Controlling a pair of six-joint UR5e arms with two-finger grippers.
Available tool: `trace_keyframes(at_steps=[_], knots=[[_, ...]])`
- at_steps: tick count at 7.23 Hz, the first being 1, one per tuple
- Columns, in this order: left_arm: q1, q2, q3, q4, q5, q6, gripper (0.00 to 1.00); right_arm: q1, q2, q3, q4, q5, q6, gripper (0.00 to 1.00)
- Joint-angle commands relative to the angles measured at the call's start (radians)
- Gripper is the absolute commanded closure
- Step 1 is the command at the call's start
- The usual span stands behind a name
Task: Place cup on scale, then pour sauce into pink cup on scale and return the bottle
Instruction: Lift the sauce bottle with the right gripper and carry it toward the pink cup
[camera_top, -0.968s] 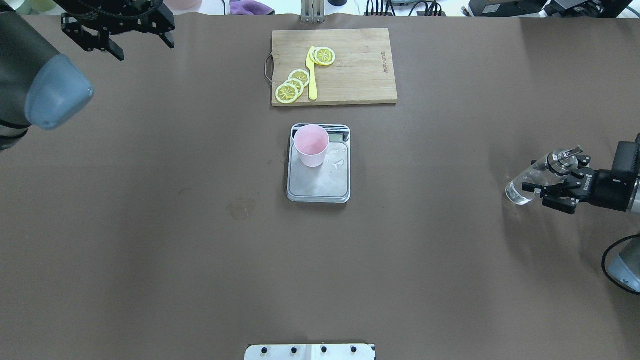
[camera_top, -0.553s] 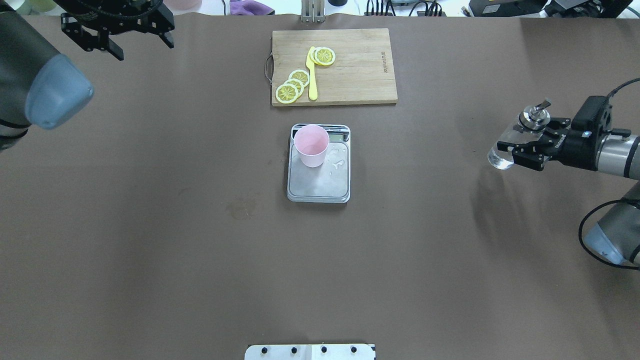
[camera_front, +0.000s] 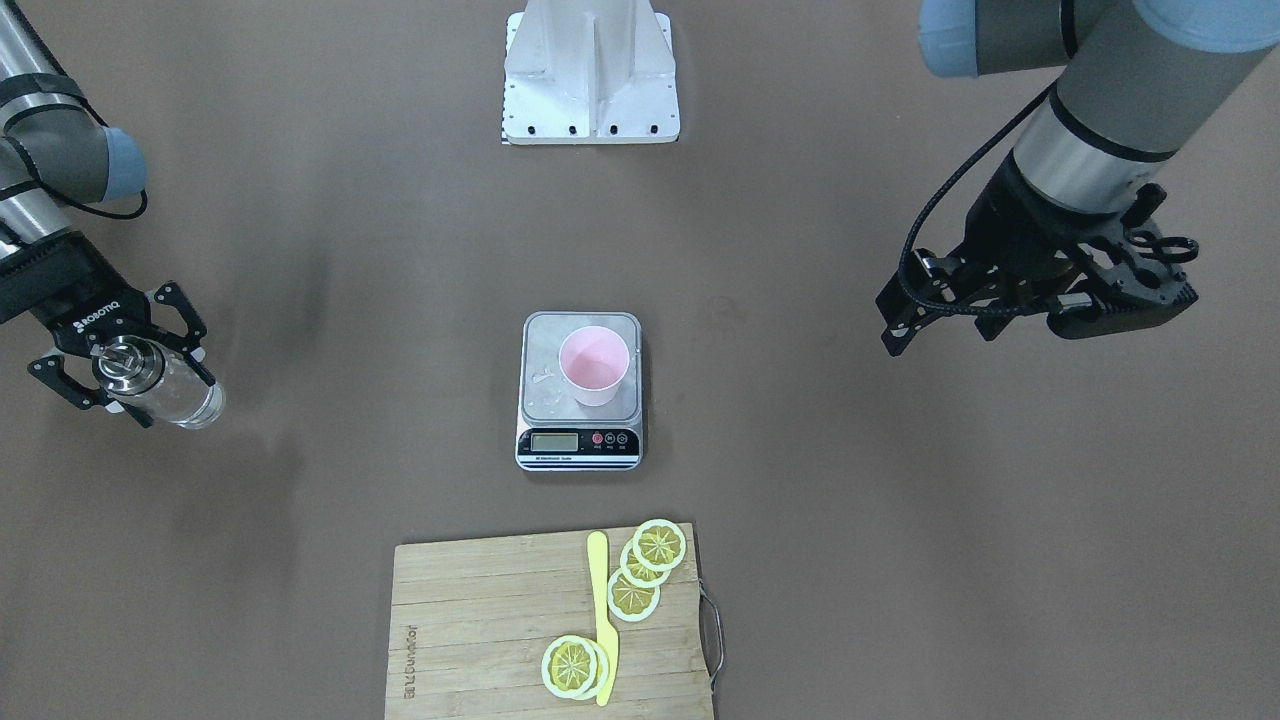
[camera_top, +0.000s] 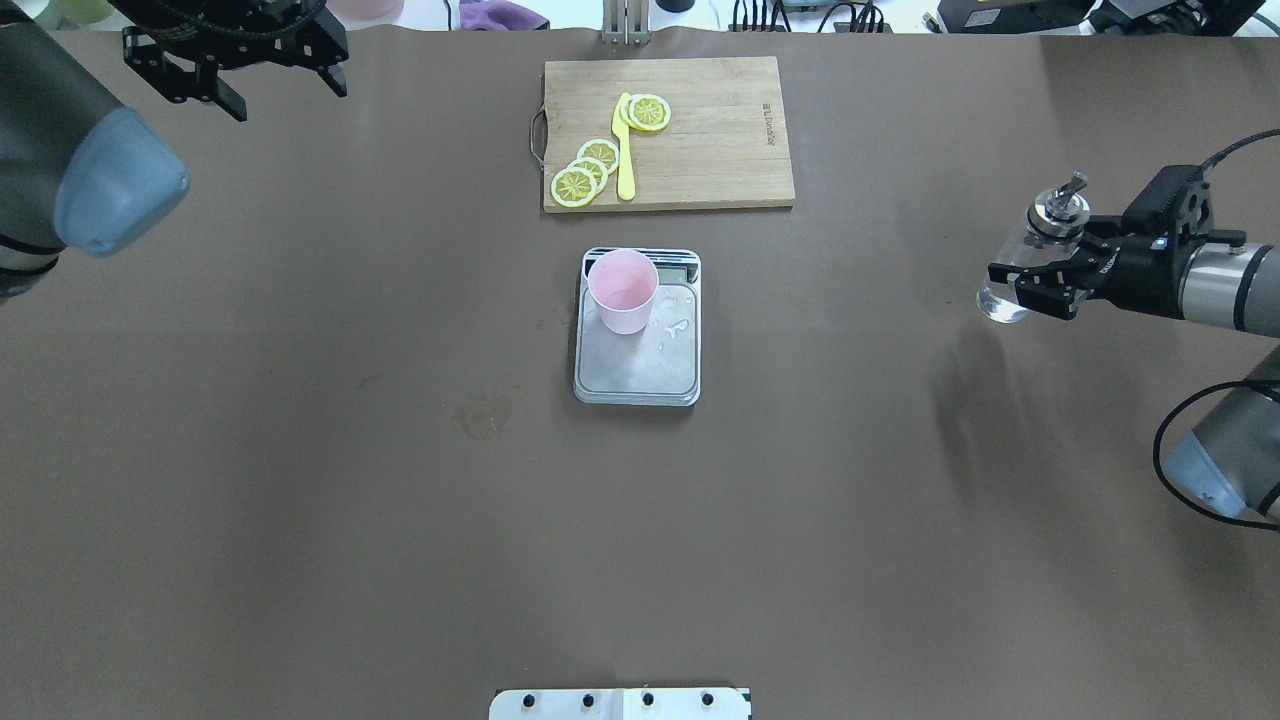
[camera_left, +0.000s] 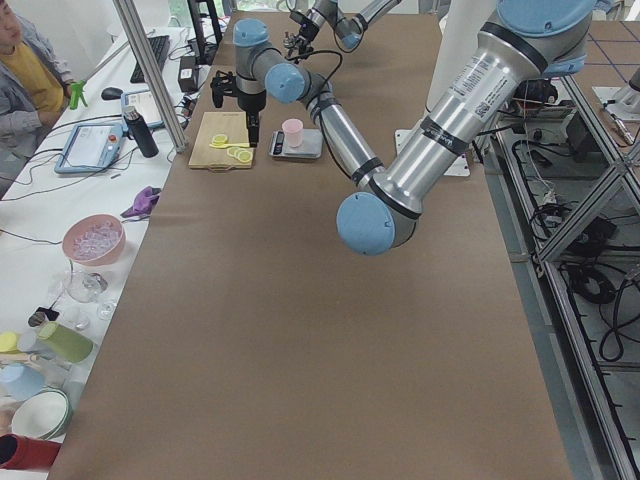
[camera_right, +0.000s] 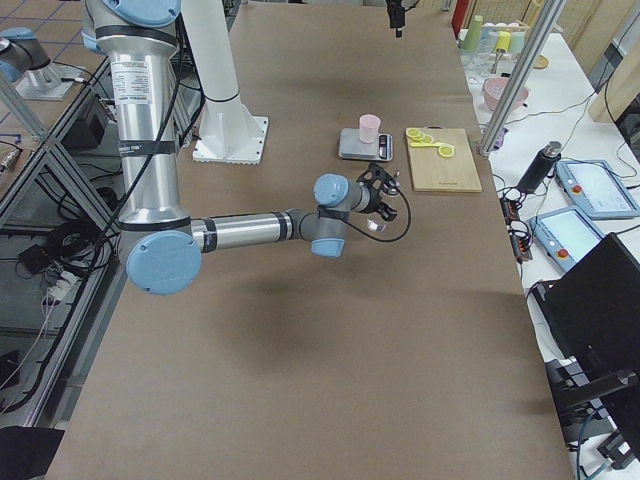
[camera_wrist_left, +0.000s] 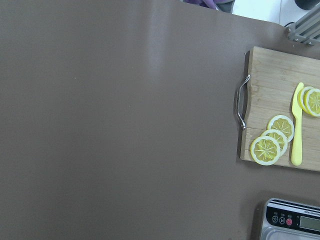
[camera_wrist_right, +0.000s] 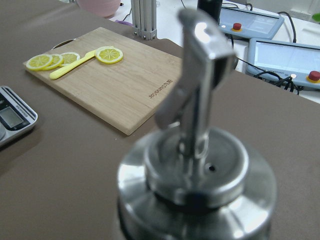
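This is a robotics laboratory: industrial robot arms (camera_left: 440, 130) stand on a bolted metal base (camera_front: 592, 70) at a brown-covered worktop (camera_top: 300, 450). Aluminium frame posts (camera_right: 515, 80), teach pendants (camera_right: 598, 188), loose cables (camera_left: 590, 285) and a seated operator (camera_left: 20, 70) are alongside it.

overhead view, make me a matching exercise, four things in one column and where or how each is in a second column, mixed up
Things:
1. cup
2. bottle
3. lemon slices
4. left tool

Place or state:
A. on the board
B. open, holding nothing
C. on the scale
D. held in the right tool

Pairs: 1-C, 2-D, 3-A, 4-B
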Motion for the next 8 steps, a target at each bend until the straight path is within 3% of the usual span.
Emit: trace_keyframes(at_steps=[1,2,4,7,8], knots=[[-0.002,0.002,0.004,-0.001,0.000,0.000,0.04,-0.152,-0.085,0.265,-0.297,-0.285,-0.053,1.00],[-0.002,0.004,0.007,-0.001,0.000,0.003,0.04,-0.224,-0.051,0.348,-0.467,-0.386,-0.046,1.00],[-0.009,0.010,0.010,0.001,0.002,0.043,0.04,-0.310,0.058,0.381,-0.685,-0.399,-0.049,1.00],[-0.040,0.027,0.015,0.001,0.000,0.104,0.04,-0.389,0.389,0.399,-1.355,-0.503,-0.072,1.00],[-0.041,0.040,0.015,0.001,0.000,0.115,0.04,-0.416,0.393,0.398,-1.378,-0.511,-0.084,1.00]])
